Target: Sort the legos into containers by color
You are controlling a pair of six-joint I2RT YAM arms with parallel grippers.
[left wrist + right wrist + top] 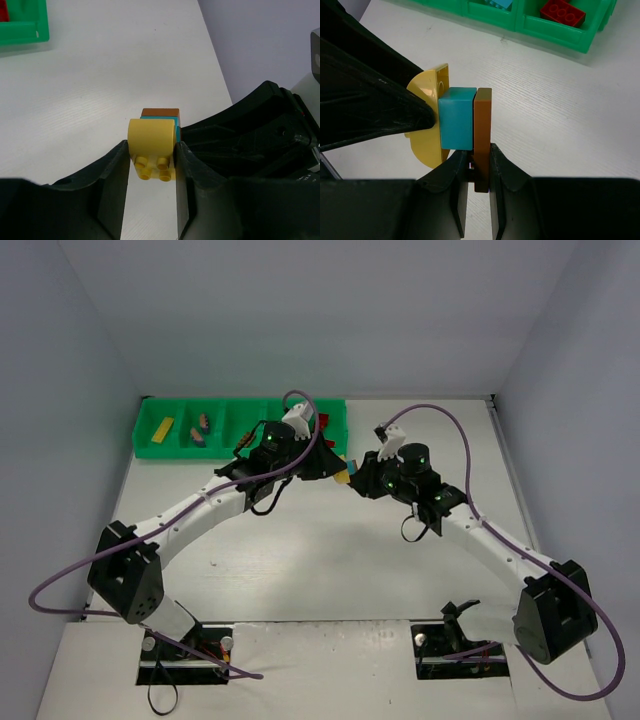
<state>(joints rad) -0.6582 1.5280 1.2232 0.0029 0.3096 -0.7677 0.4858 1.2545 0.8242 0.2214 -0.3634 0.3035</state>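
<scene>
A stack of three joined legos hangs between my two grippers above the table: a yellow rounded brick, a cyan brick and a thin orange-brown plate. My left gripper is shut on the yellow brick. My right gripper is shut on the orange-brown plate. In the top view the stack is between the two grippers, just in front of the green tray. The tray holds a yellow brick, pink and purple bricks, a cyan brick and a red brick.
The green tray's right end lies close beyond the grippers. Grey walls enclose the table on the left, back and right. Purple cables loop over both arms.
</scene>
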